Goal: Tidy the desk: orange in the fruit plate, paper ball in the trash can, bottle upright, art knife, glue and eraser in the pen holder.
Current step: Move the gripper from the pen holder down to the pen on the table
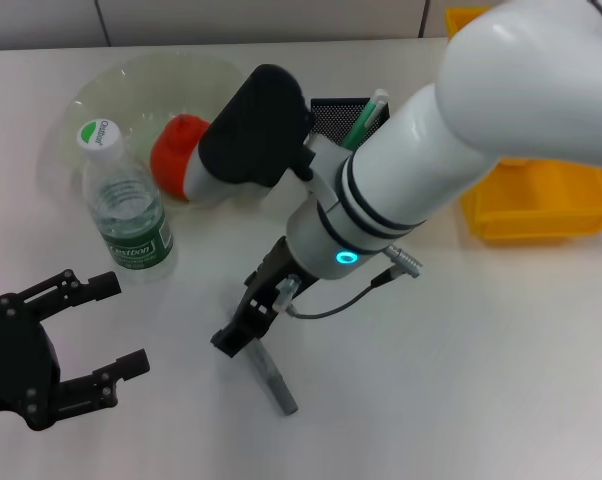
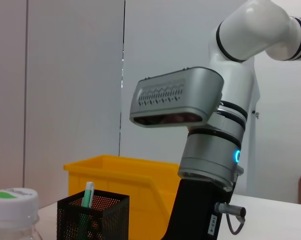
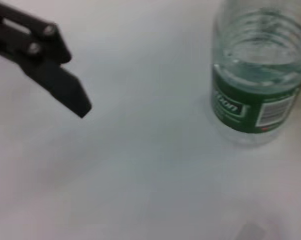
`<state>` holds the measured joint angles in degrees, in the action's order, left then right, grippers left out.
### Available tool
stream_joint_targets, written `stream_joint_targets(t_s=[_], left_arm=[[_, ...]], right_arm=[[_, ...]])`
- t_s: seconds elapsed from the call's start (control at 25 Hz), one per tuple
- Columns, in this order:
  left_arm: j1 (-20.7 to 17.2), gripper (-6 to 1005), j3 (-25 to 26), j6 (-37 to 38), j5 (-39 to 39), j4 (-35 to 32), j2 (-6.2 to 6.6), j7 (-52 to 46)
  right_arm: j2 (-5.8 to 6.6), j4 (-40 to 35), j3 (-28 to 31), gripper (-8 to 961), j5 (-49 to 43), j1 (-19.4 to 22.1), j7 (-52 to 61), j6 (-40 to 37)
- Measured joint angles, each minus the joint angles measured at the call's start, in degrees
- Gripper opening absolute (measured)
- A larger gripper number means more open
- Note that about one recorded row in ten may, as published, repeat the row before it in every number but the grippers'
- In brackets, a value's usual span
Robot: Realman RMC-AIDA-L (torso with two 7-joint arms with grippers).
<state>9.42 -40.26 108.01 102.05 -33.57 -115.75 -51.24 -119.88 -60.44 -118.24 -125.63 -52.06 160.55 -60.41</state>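
The bottle (image 1: 127, 212) stands upright on the white desk, left of centre; it also shows in the right wrist view (image 3: 258, 75). The orange (image 1: 176, 150) lies in the pale-green fruit plate (image 1: 101, 90) behind it. The grey art knife (image 1: 272, 379) lies on the desk at front centre. My right gripper (image 1: 243, 335) is down at the knife's far end. My left gripper (image 1: 126, 322) is open and empty at the front left; one of its fingers (image 3: 60, 87) shows in the right wrist view. The pen holder (image 1: 333, 113) holds a green-and-white stick (image 1: 366, 115). The paper ball and eraser are out of view.
The yellow trash can (image 1: 541, 205) stands at the right, behind my right arm (image 1: 431, 140). The left wrist view shows the trash can (image 2: 135, 182), the pen holder (image 2: 95, 215) and the bottle's cap (image 2: 13, 200).
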Motion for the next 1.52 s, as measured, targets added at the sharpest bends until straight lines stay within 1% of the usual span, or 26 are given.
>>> stream_joint_targets(t_s=[0.2,0.52,0.68,0.88,1.08,1.2,1.44,1.52], left_arm=[[0.0,813,0.0,0.0,0.0,0.0,0.0,0.0],[0.1,813,0.1,0.0,0.0,0.1,0.0,0.0],[0.1,813,0.2,0.0,0.0,0.1,0.0,0.0],[0.1,813,0.1,0.0,0.0,0.1,-0.05,0.0],[0.1,813,0.0,0.0,0.0,0.1,-0.08,0.0],[0.1,813,0.1,0.0,0.0,0.1,-0.09,0.0],[0.2,813,0.2,-0.1,0.0,0.1,-0.09,0.1],[0.3,813,0.2,0.1,0.0,0.1,-0.09,0.1]], right_arm=[[0.0,1.9,-4.1,790,0.3,-2.3,-0.1,1.9],[0.0,3.1,-5.3,777,0.0,-3.5,0.1,2.3],[0.0,4.5,-6.5,770,0.2,-4.8,0.2,2.2],[0.0,4.8,-7.4,588,0.3,-5.1,0.3,2.2],[0.0,4.9,-7.0,443,0.3,-5.2,0.5,1.6],[0.0,5.0,-6.9,370,0.1,-5.6,0.7,0.7],[0.0,7.4,-6.9,228,0.1,-8.0,1.8,-1.2],[0.0,6.4,-6.7,186,0.0,-7.7,1.7,-2.0]])
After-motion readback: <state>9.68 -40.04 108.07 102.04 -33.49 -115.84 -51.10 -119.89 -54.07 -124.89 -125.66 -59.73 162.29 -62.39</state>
